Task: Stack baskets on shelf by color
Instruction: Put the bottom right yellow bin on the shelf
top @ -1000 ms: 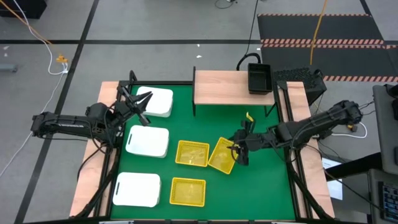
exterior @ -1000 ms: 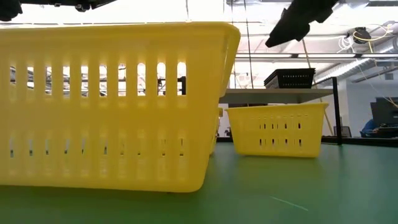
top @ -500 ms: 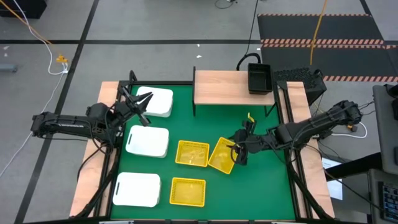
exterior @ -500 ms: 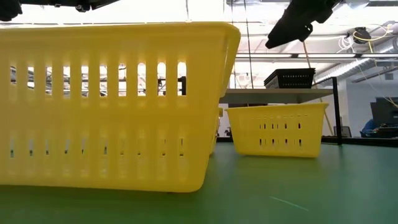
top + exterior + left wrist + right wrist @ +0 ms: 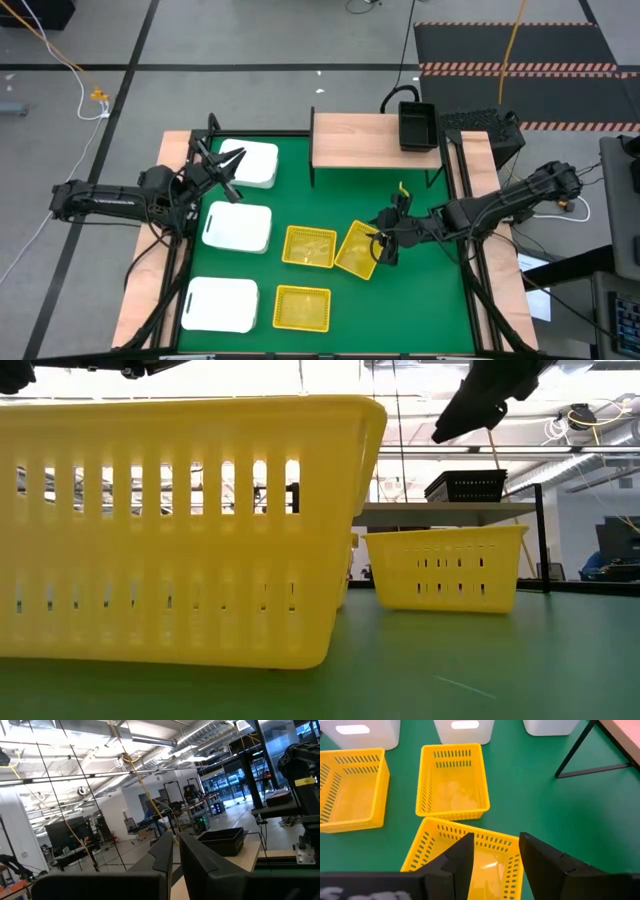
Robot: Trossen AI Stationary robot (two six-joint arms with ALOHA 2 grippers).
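Right gripper hovers, fingers apart, lined up over the tilted yellow basket's rim, ready to grab; left gripper waits, fingers spread

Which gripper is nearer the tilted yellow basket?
Right. The right gripper hangs open at the tilted yellow basket; the left gripper is across the table by a white basket.

Three rounded white plastic baskets line the table's left side. Right of them sit three yellow mesh-sided plastic baskets. On the far light wooden shelf, at its right end, rests a black mesh-sided basket.
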